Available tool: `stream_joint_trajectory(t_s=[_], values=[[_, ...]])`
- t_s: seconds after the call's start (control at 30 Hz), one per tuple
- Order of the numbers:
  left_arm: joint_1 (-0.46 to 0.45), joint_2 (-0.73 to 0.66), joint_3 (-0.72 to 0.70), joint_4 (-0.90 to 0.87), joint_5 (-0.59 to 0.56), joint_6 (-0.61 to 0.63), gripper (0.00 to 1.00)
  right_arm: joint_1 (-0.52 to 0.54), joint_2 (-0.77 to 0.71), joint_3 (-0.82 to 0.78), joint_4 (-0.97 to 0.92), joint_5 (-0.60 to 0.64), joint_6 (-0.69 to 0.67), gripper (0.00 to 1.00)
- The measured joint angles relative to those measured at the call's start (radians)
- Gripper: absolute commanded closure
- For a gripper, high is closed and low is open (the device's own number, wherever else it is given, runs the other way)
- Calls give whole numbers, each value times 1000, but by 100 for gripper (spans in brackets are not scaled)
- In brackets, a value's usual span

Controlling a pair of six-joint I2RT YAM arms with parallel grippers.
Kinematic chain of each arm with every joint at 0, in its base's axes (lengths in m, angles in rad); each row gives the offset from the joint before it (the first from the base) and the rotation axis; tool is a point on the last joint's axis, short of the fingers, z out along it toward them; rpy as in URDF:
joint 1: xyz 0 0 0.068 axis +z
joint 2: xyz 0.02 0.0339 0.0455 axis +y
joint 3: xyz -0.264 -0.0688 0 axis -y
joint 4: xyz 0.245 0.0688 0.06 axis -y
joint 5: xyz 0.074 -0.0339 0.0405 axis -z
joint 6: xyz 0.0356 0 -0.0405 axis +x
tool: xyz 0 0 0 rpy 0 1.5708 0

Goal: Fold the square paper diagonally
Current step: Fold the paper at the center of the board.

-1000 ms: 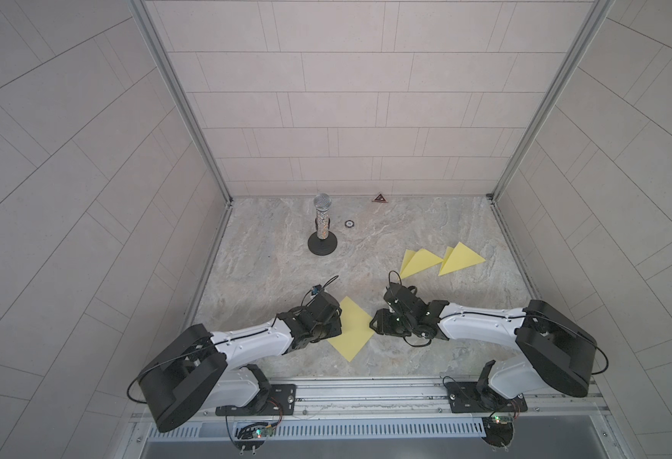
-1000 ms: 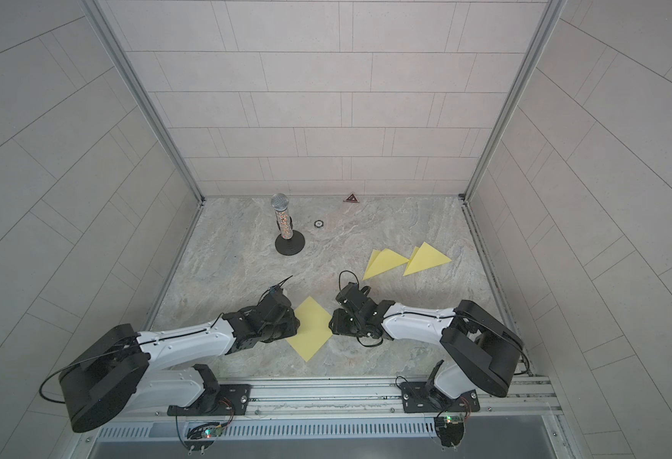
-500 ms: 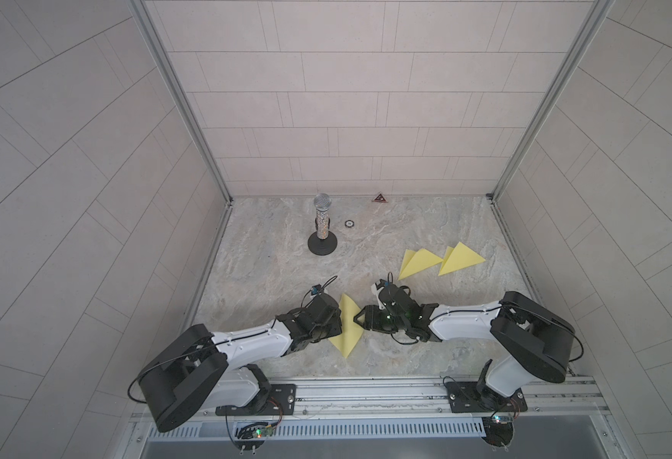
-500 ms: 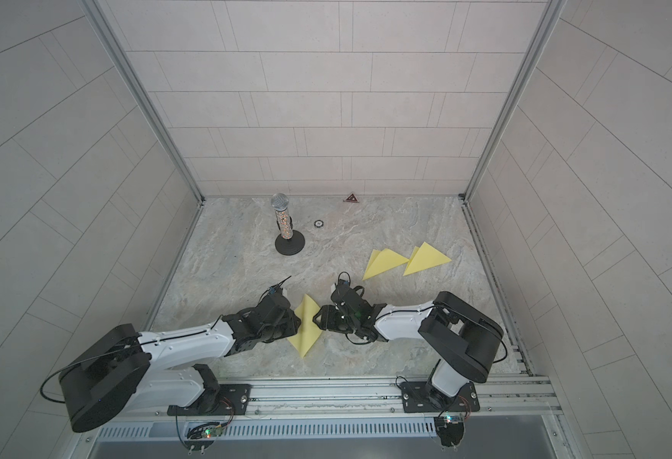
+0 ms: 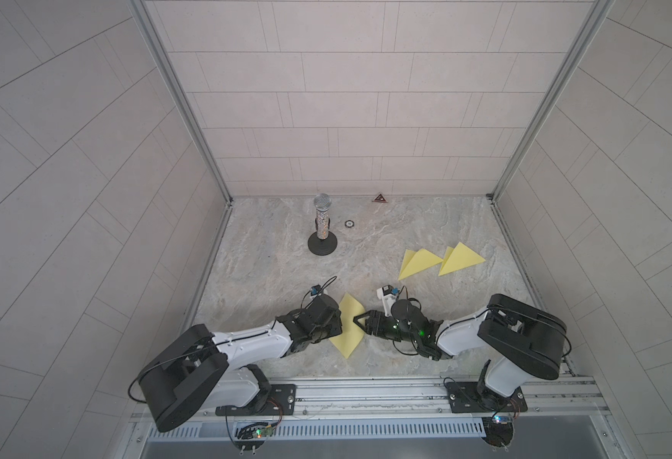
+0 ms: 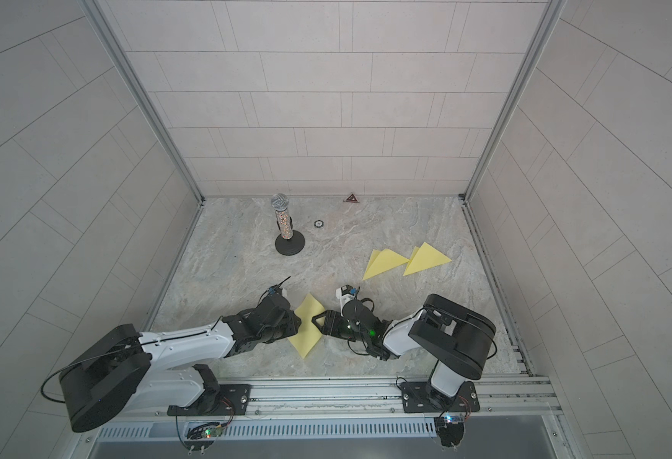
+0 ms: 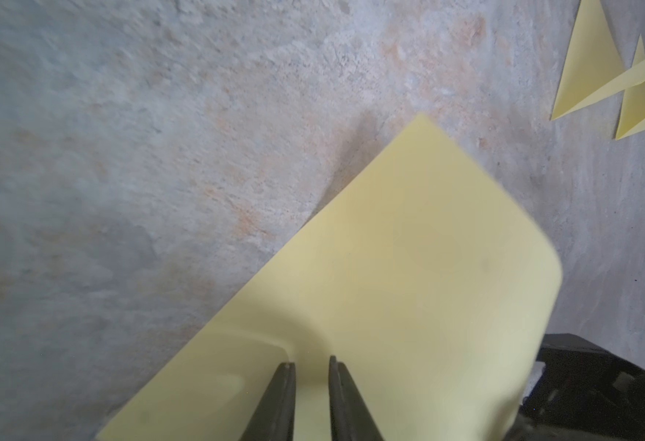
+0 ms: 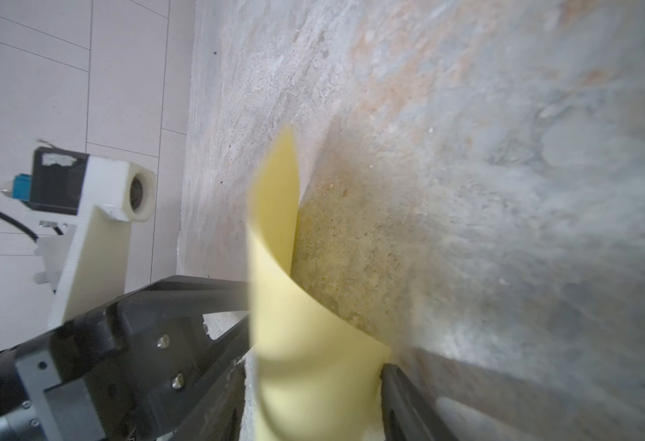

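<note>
In both top views the square paper (image 5: 349,330) (image 6: 306,334) lies on the bench (image 5: 270,270) between my two claws, seen as a narrow yellow kite. The left claw (image 5: 337,325) sits over its near-side corner and the right claw (image 5: 360,320) touches its opposite edge. Only the wrist cameras show that the sheet is not flat. From the right wrist the paper (image 8: 275,305) curls up off the bench in a standing flap beside one right finger (image 8: 401,404), with the left arm's wrist camera (image 8: 96,191) behind it. From the left wrist the raised flap (image 7: 408,267) curls up at the right claw. The left fingers stand close together with a slim gap where yellow shows through, and I cannot tell whether they pinch the sheet. From above the right claw's fingers are spread. I count one sheet in work and two folded triangles (image 5: 420,262) (image 5: 459,260) beyond the right claw. Beyond the left claw there is one microphone (image 5: 322,226) on its stand, with one small ring (image 5: 349,223) beside it.
</note>
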Motion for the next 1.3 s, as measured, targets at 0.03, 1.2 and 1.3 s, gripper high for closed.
stream_joint_trajectory(t_s=[0.03, 1.2, 1.3], values=[[0, -8, -6, 3, -3, -2, 77, 11, -8, -6, 10, 15, 0, 39], [0, -41, -31, -3, -33, -16, 77, 81, -42, 43, -86, 111, -46, 57], [0, -41, -31, -2, -33, -16, 77, 81, 4, 49, -52, 109, -27, 49]])
